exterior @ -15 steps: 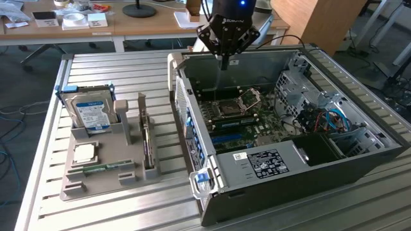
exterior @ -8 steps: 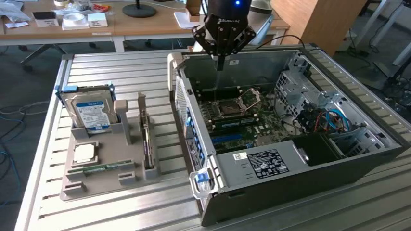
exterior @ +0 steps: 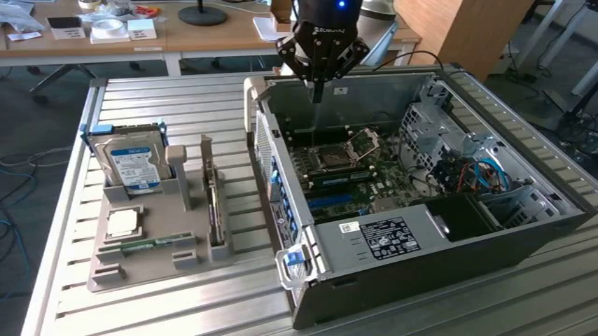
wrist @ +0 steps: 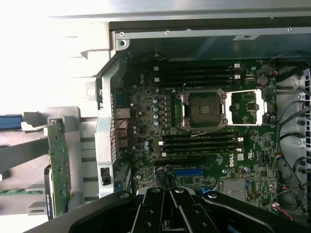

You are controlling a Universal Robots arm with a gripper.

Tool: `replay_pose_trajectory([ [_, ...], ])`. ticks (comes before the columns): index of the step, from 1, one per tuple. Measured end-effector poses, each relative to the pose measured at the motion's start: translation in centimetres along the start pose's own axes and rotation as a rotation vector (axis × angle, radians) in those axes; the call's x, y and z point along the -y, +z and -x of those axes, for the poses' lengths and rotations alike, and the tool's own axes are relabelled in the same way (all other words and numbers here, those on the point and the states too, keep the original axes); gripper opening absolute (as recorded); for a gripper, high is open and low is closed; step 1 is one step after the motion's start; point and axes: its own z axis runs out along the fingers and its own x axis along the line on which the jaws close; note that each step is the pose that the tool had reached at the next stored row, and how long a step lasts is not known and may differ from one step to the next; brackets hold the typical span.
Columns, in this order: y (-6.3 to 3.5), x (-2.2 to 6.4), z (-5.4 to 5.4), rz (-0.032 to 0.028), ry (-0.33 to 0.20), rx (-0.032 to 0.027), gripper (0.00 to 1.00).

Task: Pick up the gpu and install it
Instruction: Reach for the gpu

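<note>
The gpu (exterior: pixel 216 203) stands on its edge in a slot of the grey holder tray (exterior: pixel 140 269), on the exterior view's left of the open computer case (exterior: pixel 486 231). In the wrist view the gpu (wrist: pixel 59 165) shows as a thin green card edge beside the case wall. My gripper (exterior: pixel 318 92) hangs above the far end of the case, well away from the gpu, fingers pointing down and shut with nothing between them. The wrist view looks straight down on the motherboard (wrist: pixel 146 111), with the shut gripper (wrist: pixel 170 206) over its blue slot (wrist: pixel 188 172).
The tray also holds a silver hard drive with a blue label (exterior: pixel 134 164), a square chip (exterior: pixel 124 222) and a narrow green memory stick (exterior: pixel 150 245). The case lies open on a slatted metal table (exterior: pixel 168 105). Drive cages and cables (exterior: pixel 477 175) fill its right side.
</note>
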Motion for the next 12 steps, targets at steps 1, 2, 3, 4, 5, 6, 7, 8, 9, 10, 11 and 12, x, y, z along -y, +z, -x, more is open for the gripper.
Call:
replay_pose_trajectory([
  [1, 0.0, 0.0, -0.05, 0.0, 0.0, 0.0, 0.11],
  [2, 0.0, 0.0, -0.1, 0.0, 0.0, 0.0, 0.11],
  [3, 0.0, 0.0, -0.15, 0.0, 0.0, 0.0, 0.11],
  [4, -0.01, 0.0, -0.2, 0.0, 0.0, 0.0, 0.11],
  [5, -0.01, 0.0, -0.25, 0.0, 0.0, 0.0, 0.11],
  [6, -0.01, 0.0, -0.3, 0.0, 0.0, 0.0, 0.11],
  [7, -0.01, 0.0, -0.35, 0.0, 0.0, 0.0, 0.11],
  [8, -0.01, 0.0, -0.42, 0.0, 0.0, 0.0, 0.11],
  [9, -0.01, 0.0, -0.48, 0.0, 0.0, 0.0, 0.11],
  [10, -0.02, 0.01, -0.57, -0.0001, 0.0, 0.0, 0.11],
  [11, -0.02, 0.01, -0.68, -0.0001, 0.0, 0.0, 0.11],
  [12, -0.02, 0.02, -0.82, 0.0, 0.0, 0.0, 0.11],
])
